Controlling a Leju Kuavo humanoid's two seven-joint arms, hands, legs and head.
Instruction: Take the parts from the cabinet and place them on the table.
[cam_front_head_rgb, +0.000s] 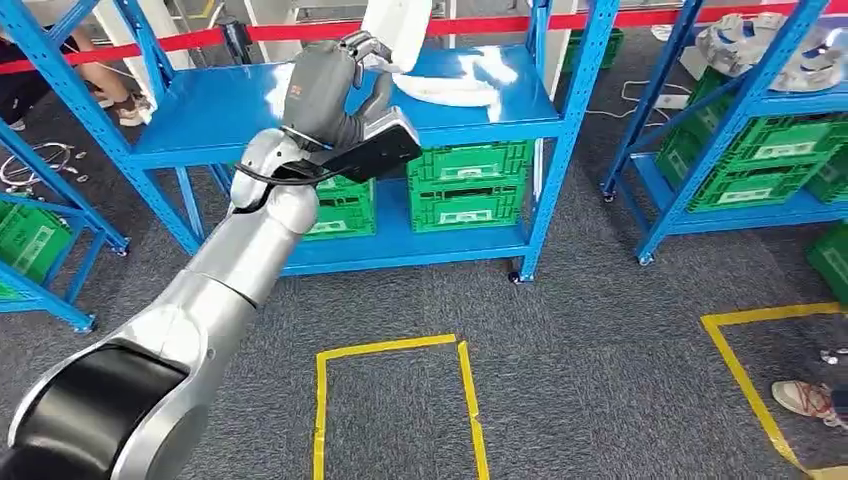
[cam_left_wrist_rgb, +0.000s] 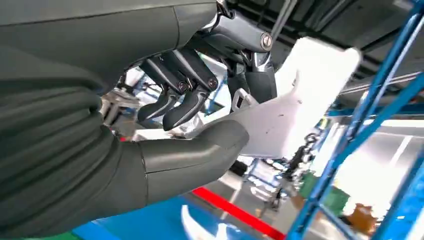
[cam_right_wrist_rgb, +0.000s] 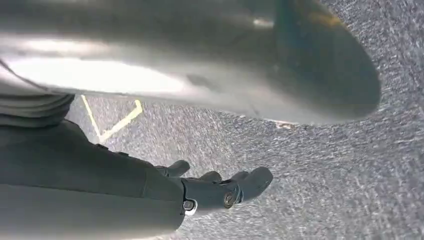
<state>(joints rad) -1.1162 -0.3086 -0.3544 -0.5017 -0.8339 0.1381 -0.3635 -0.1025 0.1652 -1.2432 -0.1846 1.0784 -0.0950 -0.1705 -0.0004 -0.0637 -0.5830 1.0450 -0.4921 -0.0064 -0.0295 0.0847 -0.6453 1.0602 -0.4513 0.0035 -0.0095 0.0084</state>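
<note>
Floor: grey carpet (cam_front_head_rgb: 600, 340) runs under blue steel racks, with yellow tape (cam_front_head_rgb: 395, 400) marking out squares on it; we see a red barrier band (cam_front_head_rgb: 300, 32) stretched behind the racks.

Cabinet: we face the middle blue rack (cam_front_head_rgb: 200, 120); green crates (cam_front_head_rgb: 468, 185) sit on its lower shelf, and more green crates fill the rack to the right.

Part: a white panel (cam_front_head_rgb: 398, 28) is lifted above the top shelf, tilted up on end; a second white part (cam_front_head_rgb: 450, 92) lies flat on that shelf just beside it.

Left hand: our left hand (cam_front_head_rgb: 345, 85) is raised over the shelf at the end of the silver arm. In the left wrist view the thumb (cam_left_wrist_rgb: 200, 150) presses one face of the white panel (cam_left_wrist_rgb: 300, 100) and the dark fingers (cam_left_wrist_rgb: 185, 107) curl against the other, so the panel is gripped between them.

Right hand: our right hand (cam_right_wrist_rgb: 215, 190) hangs low over the carpet, its fingers loosely extended with gaps between them and nothing in them.

Bystanders: a shoe (cam_front_head_rgb: 805, 398) stands at the right edge beside a taped square, and a person's legs show at the far left behind the rack.
</note>
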